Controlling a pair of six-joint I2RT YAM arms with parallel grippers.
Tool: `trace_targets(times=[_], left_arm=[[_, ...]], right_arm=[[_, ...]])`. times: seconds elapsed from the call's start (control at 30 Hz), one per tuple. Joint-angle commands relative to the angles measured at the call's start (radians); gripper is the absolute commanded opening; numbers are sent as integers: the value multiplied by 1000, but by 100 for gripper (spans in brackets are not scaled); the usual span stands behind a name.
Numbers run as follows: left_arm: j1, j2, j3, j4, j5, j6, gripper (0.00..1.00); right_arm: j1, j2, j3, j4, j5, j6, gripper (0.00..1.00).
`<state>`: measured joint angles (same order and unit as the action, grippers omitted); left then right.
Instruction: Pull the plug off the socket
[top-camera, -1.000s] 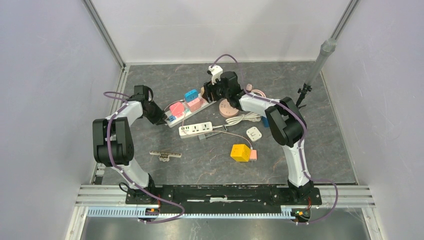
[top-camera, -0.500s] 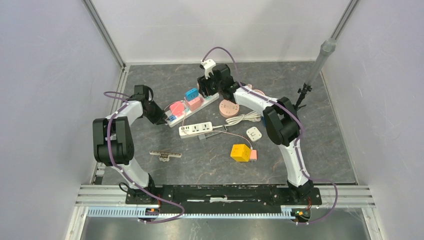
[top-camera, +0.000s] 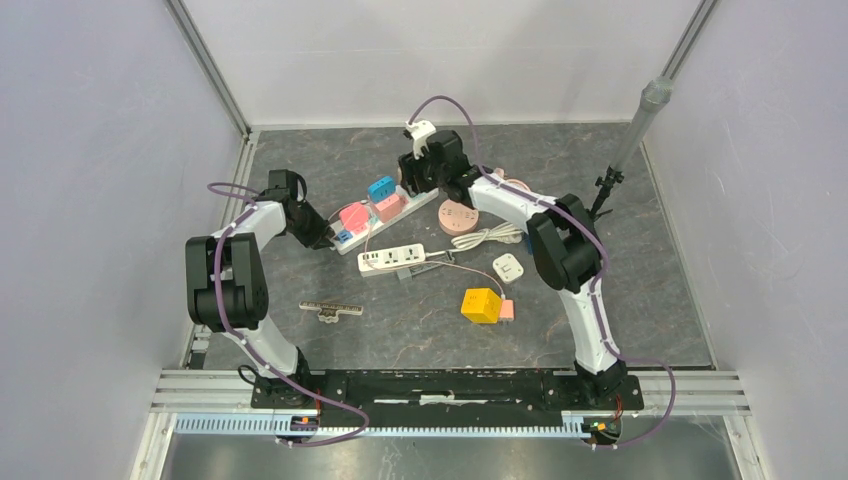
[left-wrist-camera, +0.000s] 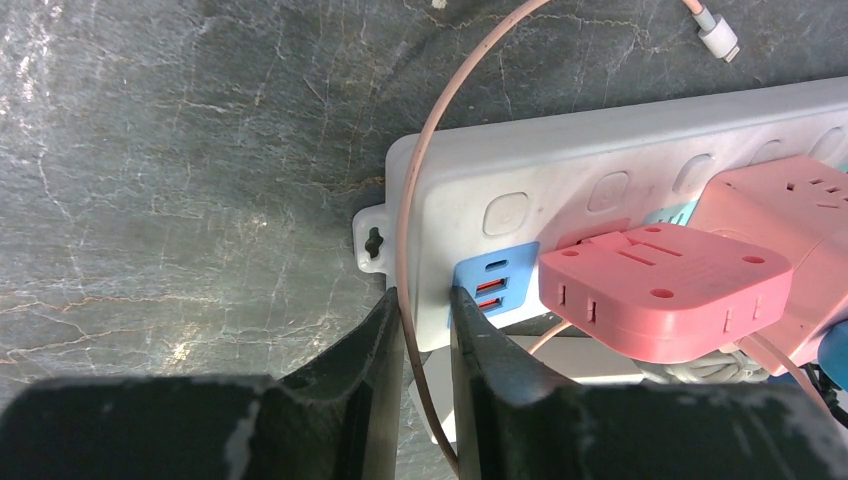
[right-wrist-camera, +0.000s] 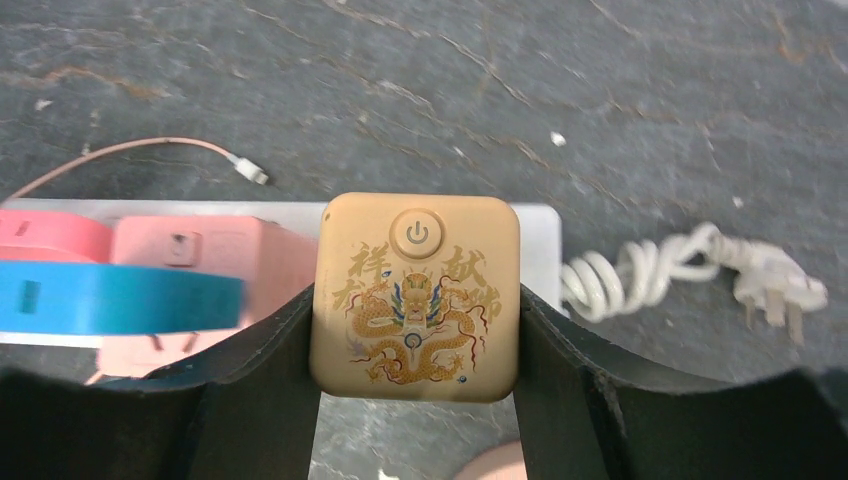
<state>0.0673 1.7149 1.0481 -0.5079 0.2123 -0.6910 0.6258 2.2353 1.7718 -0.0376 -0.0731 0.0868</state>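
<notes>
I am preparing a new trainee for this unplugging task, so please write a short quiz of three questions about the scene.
1. True or false: the right end effector holds a blue adapter.
2. What does the left end effector pinch? A) yellow cube B) the end of the white power strip C) coiled white cable
3. Which symbol is printed at the top of the tan plug?
Key: 1 false, it holds the tan plug. 2 B. 3 a power-button symbol.
</notes>
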Motion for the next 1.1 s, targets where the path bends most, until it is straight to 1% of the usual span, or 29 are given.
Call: trace_targets(times=[0.0, 0.1, 0.2, 0.3, 0.5, 0.67, 0.83, 0.9, 1.0, 1.07], left_arm=[[-9, 62, -48, -55, -106, 25, 29], [-10, 56, -48, -44, -90, 22, 31], [-9, 54, -49, -37, -77, 24, 32], [-9, 57, -51, -32, -67, 25, 33], [-9, 53, -49, -32, -67, 26, 42], [-9, 51, -50, -32, -71, 30, 50], [-9, 43, -48, -32, -76, 34, 62], [-9, 42, -46, -33, -76, 34, 65], [-10, 35, -45, -33, -68, 31, 66], [-9, 26, -42, -34, -62, 30, 66]], right_arm=[[-66, -136, -63, 122, 26, 72, 0], [-113, -159, -122, 131, 63, 122, 0], [-155, -167, -169, 123, 67, 188, 0], [-182, -175, -225, 136, 87, 217, 0], [-213, -169, -268, 135, 76, 246, 7], [-224, -186, -338, 179, 83, 278, 23], [-224, -186, -325, 149, 130, 279, 47], [-224, -192, -321, 142, 149, 276, 54], [-224, -207, -319, 142, 164, 268, 63], [-224, -218, -316, 142, 173, 259, 71]])
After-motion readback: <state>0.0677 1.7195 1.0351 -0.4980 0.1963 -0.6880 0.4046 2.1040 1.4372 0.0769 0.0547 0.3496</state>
